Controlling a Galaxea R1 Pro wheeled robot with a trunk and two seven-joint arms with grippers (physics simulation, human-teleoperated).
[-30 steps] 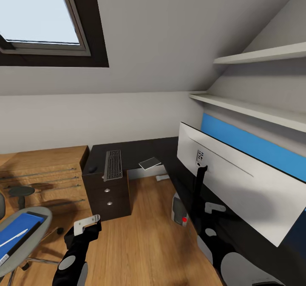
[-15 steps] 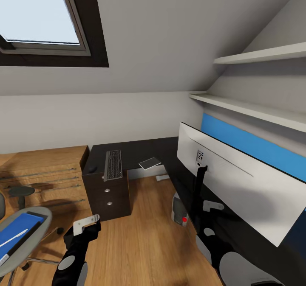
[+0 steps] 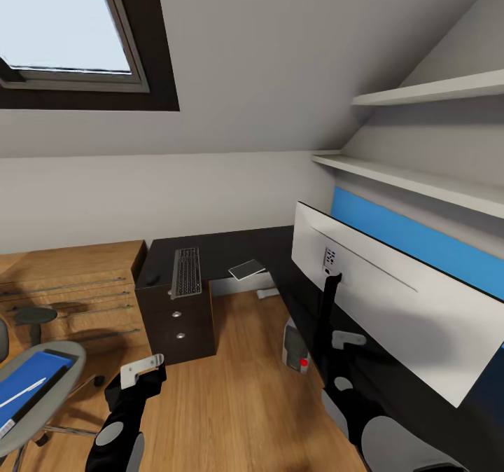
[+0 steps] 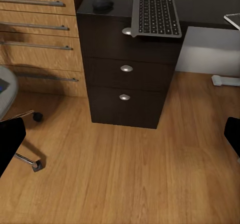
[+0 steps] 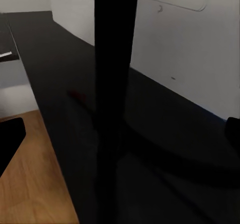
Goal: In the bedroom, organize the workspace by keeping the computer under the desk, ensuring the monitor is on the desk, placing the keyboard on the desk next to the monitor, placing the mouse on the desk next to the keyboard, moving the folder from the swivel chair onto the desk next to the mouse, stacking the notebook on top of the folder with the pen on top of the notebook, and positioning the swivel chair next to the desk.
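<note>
Three views share this moment. From the head, the monitor (image 3: 392,304) stands on the near arm of the desk (image 3: 231,248) with its white back to the camera, while the keyboard (image 3: 186,272) and the mouse (image 3: 151,279) lie side by side on the far arm above the drawer unit (image 3: 178,325), and the notebook (image 3: 246,269) rests near the desk's corner. The computer (image 3: 295,349) sits on the floor under the desk. The folder (image 3: 28,381), with the pen (image 3: 21,393) across it, waits on the swivel chair (image 3: 38,395). The left tool (image 3: 143,368) hangs over the floor between chair and drawers, grasping nothing. The left wrist shows its fingers spread wide at both edges, facing the drawer fronts. The right wrist looks past parted fingertips at the monitor's black stem, close enough to suggest a grasp there is being lined up; the right tool (image 3: 348,340) is released and empty.
</note>
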